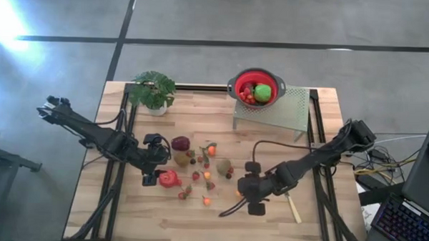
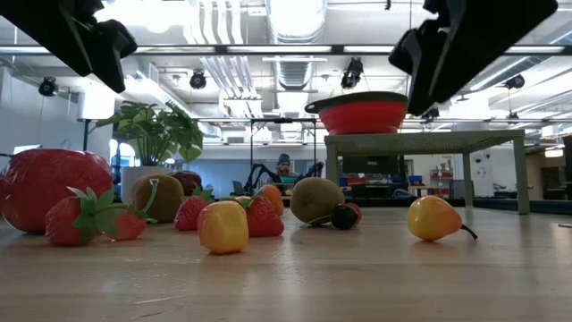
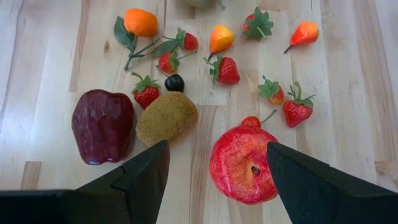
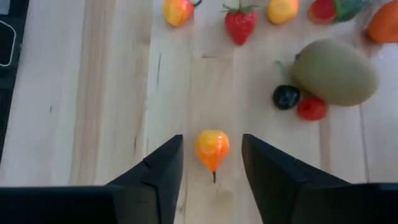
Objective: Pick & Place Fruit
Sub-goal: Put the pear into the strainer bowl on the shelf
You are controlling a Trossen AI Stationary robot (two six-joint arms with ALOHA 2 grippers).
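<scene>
The right hand (image 4: pixel 211 168) hangs over the near right part of the tabletop (image 1: pixel 125 217), fingers apart with a small orange pear (image 4: pixel 212 149) lying between them on the wood. The gap is only a little wider than the pear, and the pear looks free of both pads. The main risk, as I judge it, is here: the pear is rounded and tapers to a stem, so if one finger meets it first it may roll or squirt out toward the kiwi (image 4: pixel 336 71) and the dark berry (image 4: pixel 286 96) lying near by. A grip taken on the narrow stem end could also slip during the lift.

The left hand (image 3: pixel 217 180) waits well above the fruit cluster, fingers wide apart over a big red apple (image 3: pixel 241 163) without visibly touching it. The brown kiwi (image 3: pixel 166 118) and the dark red fruit (image 3: pixel 102 124) sit below its other finger, so a descent there could shove those neighbours and scatter the strawberries (image 3: pixel 225 70).

The rest of the fruit lies spread across the middle of the tabletop, while the red bowl (image 1: pixel 257 88) on the raised rack (image 1: pixel 290 109) at the far side already holds a few pieces. The carry to it is long and upward; a weak hold could drop the pear, or the hand could clip the rack edge. The knife (image 1: pixel 294 208) lies near the right arm and could get nudged.
</scene>
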